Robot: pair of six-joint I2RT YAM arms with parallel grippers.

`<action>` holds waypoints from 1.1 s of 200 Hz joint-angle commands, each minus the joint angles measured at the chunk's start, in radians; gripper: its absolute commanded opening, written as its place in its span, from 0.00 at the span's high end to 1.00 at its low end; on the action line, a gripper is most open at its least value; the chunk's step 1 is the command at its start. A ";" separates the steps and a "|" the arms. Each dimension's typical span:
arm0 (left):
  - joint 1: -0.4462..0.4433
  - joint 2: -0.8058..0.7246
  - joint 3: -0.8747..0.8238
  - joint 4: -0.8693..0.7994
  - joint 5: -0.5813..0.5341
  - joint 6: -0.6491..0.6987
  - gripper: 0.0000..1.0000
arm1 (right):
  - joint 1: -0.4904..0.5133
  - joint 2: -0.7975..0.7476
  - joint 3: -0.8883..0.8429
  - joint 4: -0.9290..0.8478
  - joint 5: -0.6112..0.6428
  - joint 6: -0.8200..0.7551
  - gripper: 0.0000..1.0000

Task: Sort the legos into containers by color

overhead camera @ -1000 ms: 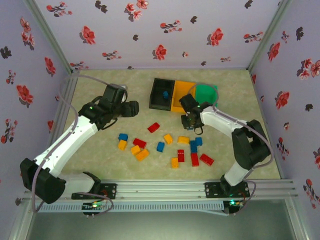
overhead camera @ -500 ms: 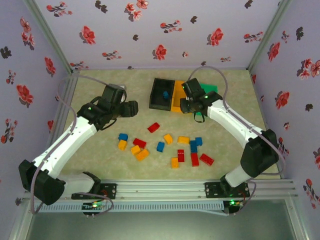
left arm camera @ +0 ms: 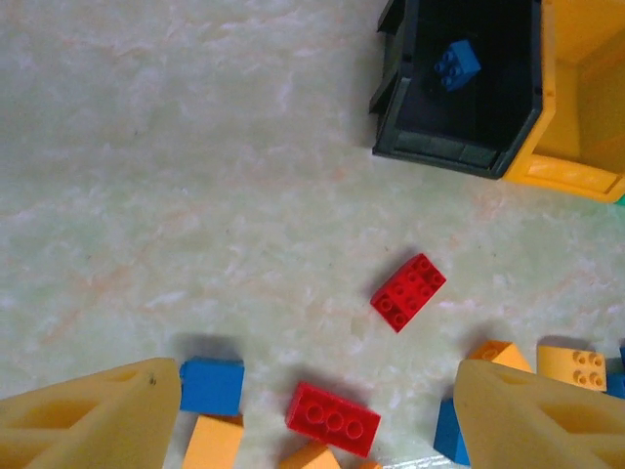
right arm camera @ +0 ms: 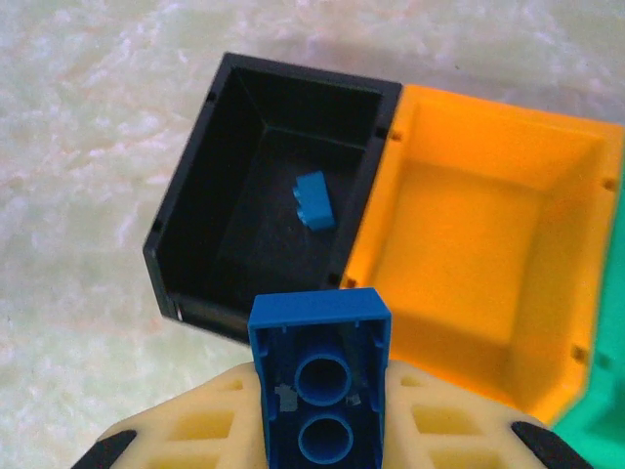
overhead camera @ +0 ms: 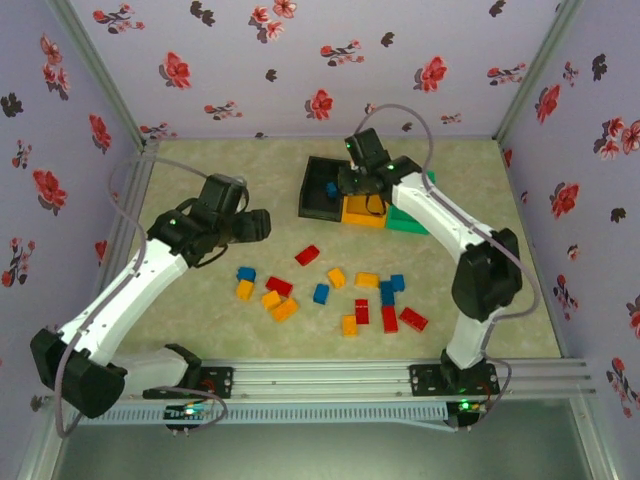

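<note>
Just ahead of your right gripper [right arm camera: 317, 440], clamped on 1 blue brick [right arm camera: 318, 376], sits the black bin [right arm camera: 195, 210], slightly left; the brick's long axis points toward it.

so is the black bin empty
No, one blue brick lies on the floor of the black bin.

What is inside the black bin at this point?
One blue lego lies on the floor of the black bin; nothing else shows inside. The blue brick in the right claw covers the bin's near corner.
</note>
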 commanded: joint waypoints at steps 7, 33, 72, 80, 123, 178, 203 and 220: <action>-0.003 -0.057 -0.024 -0.058 -0.013 -0.033 0.25 | 0.007 0.107 0.117 0.061 -0.014 -0.011 0.76; -0.003 -0.060 -0.026 -0.070 -0.014 -0.037 0.25 | 0.007 0.234 0.246 0.051 -0.046 0.003 0.75; -0.003 -0.049 -0.019 -0.091 -0.014 -0.034 0.24 | 0.003 0.405 0.467 -0.027 -0.067 0.021 0.53; -0.003 -0.044 -0.016 -0.095 -0.014 -0.031 0.24 | 0.004 0.422 0.501 -0.054 -0.069 0.021 0.46; -0.002 -0.041 -0.024 -0.093 -0.013 -0.041 0.25 | 0.011 0.286 0.408 -0.061 -0.057 0.005 0.40; -0.004 -0.052 -0.078 -0.082 -0.005 -0.084 0.25 | 0.042 -0.060 0.014 0.000 -0.013 -0.005 0.40; -0.012 -0.050 -0.123 -0.059 0.012 -0.128 0.27 | 0.054 -0.204 -0.156 0.033 -0.020 0.009 0.38; -0.028 -0.062 -0.164 -0.053 0.021 -0.156 0.27 | 0.061 -0.278 -0.241 0.033 -0.009 0.015 0.38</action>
